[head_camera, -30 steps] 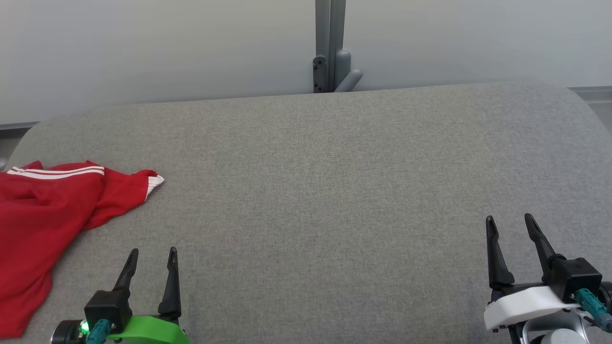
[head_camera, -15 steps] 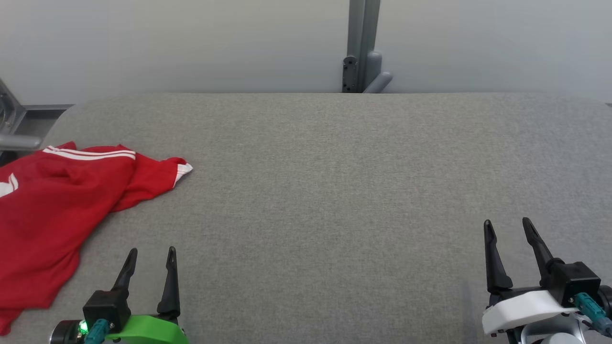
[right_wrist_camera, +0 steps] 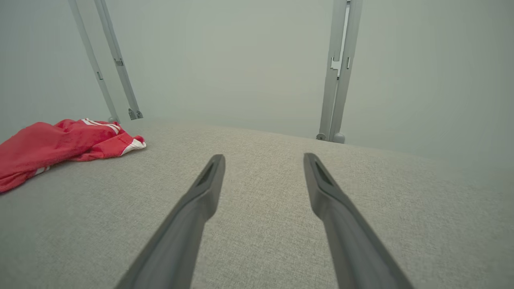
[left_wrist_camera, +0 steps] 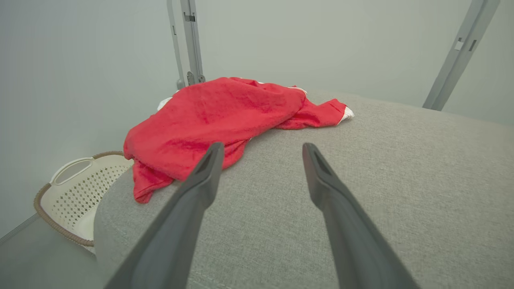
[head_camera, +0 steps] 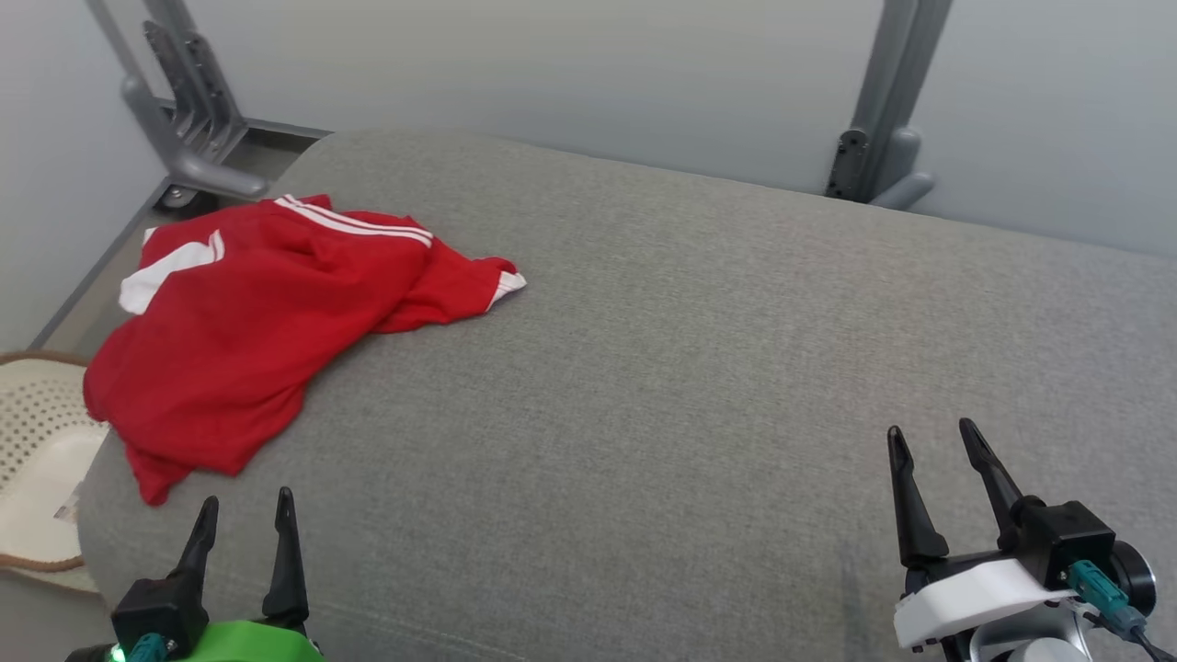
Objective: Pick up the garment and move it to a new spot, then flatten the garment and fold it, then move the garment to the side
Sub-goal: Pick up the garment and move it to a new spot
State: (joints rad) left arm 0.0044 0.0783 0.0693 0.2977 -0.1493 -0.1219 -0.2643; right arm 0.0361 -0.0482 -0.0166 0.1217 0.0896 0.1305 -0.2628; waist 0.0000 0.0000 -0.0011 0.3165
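So, the big change from a second ago is the head camera: it has swung to the left, so the whole picture has slid across while the things themselves stayed put. The red garment (head_camera: 248, 322) with the white stripes was cut off at the left edge before. Now the whole crumpled heap sits in the upper left of the frame, at the left end of the grey worktop (head_camera: 644, 368), with its lower edge lying near the rounded side. A pale perforated basket (head_camera: 37, 432) has come into the frame at the left edge, down beside the worktop, and a second grey post (head_camera: 175, 110) shows at the top left. Both hands look the same as before: left hand (head_camera: 246, 498) at the lower left, right hand (head_camera: 929, 428) at the lower right, fingers spread apart with nothing between them. The garment lies up-frame and slightly left of the left hand, near it but not touching. In the left wrist view the cloth's near edge sits right behind the frame-left fingertip. The right hand is well apart from it, with a long stretch of bare worktop between them.
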